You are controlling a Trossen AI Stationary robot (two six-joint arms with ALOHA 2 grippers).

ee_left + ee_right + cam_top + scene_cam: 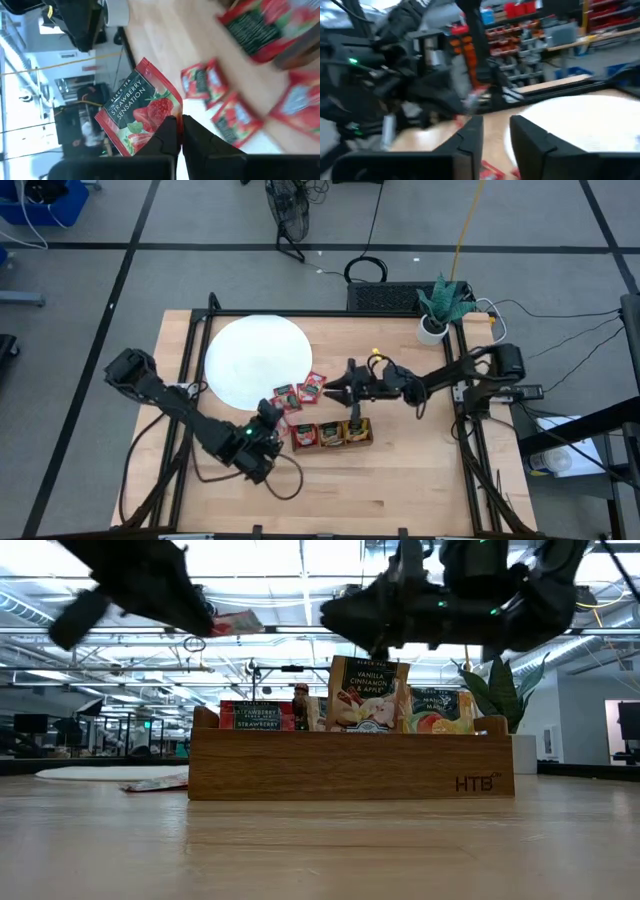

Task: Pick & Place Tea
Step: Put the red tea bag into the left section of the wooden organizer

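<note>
the left claw (179, 131) is pressed together on the corner of a red strawberry tea sachet (140, 112), holding it in the air clear of the bench (400, 470), near the middle and just beside the left end of the wooden tray (332, 434). the tray sits a little toward the near edge from the bench's middle, and all three of its compartments already hold sachets: strawberry ones at one end, a vanilla cinnamon apple sachet (366, 692) standing tall in the middle, and orange-yellow ones at the other end. the right claw (496, 131) hovers near the loose red sachets beyond the tray with its fingers parted and nothing between them. about three red sachets (298, 391) lie loose between the tray and the white disc (256, 361), at the disc's near rim. i judge the sorting well underway: the lifted sachet needs placing, then the loose ones remain.
</note>
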